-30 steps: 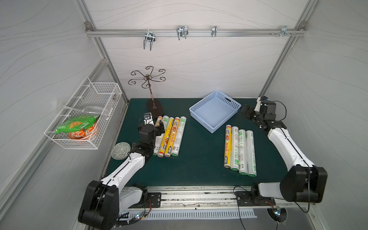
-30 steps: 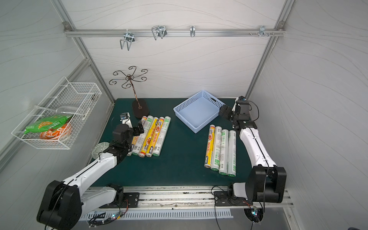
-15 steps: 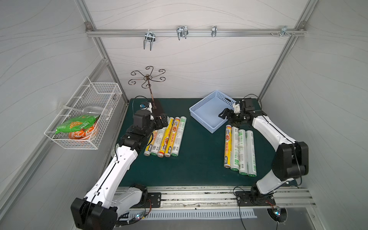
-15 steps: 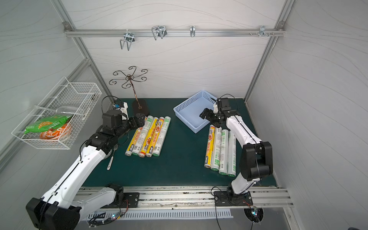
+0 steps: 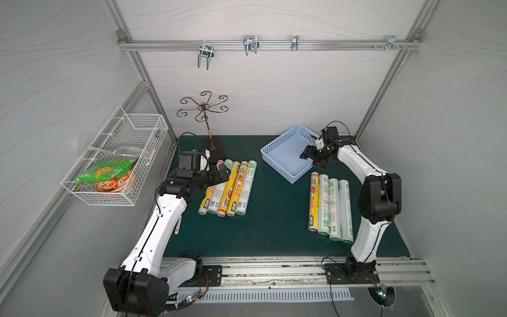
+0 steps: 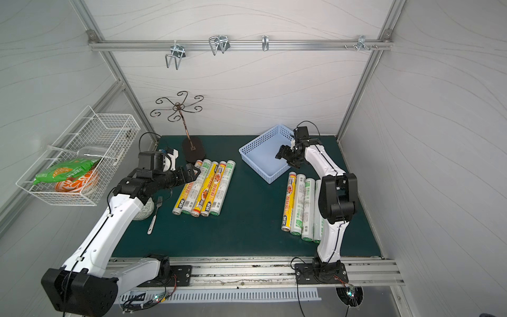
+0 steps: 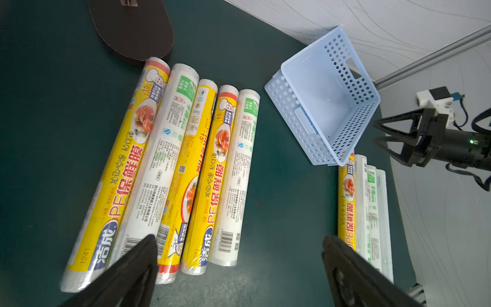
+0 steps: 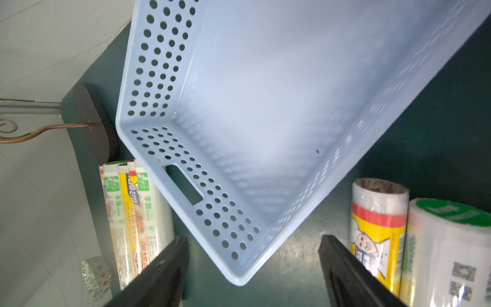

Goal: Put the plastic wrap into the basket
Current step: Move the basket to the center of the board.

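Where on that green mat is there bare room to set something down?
Widest bare mat: between the five rolls and the four rolls, down to the front rail. The blue basket is empty. Crowded: far-left corner, around stand base and left pincer.

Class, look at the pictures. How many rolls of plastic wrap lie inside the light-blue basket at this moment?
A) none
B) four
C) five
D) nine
A: the basket shows only its bare floor, seen close up in the right wrist view. The row of five rolls and the row of four rolls both lie on the green mat.
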`<action>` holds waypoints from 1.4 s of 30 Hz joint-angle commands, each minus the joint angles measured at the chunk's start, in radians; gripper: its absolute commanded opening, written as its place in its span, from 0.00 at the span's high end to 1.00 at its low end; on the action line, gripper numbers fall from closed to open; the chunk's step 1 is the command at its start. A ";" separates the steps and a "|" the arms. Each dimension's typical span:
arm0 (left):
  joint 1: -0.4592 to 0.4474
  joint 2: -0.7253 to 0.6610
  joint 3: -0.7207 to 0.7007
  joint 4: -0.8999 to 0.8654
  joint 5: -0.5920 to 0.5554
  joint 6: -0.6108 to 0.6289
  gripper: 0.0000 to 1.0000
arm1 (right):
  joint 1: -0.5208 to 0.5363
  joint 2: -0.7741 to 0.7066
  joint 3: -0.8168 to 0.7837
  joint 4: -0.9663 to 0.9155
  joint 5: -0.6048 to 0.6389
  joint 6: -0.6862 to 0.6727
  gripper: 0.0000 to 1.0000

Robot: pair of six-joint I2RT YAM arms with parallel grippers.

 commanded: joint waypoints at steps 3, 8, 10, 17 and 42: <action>0.002 -0.008 0.007 0.028 0.046 0.006 0.02 | -0.025 0.061 0.072 -0.086 0.067 -0.029 0.20; 0.002 -0.010 0.008 0.038 0.059 -0.001 0.05 | -0.040 0.130 0.137 -0.110 0.087 -0.040 0.22; 0.002 -0.013 0.005 0.044 0.060 -0.007 0.05 | -0.040 0.157 0.164 -0.122 0.093 -0.045 0.25; 0.002 -0.014 -0.001 0.051 0.062 -0.018 0.07 | -0.043 0.238 0.253 -0.157 0.105 -0.064 0.35; 0.002 -0.016 -0.004 0.048 0.076 -0.032 0.10 | -0.045 0.277 0.306 -0.200 0.094 -0.119 0.74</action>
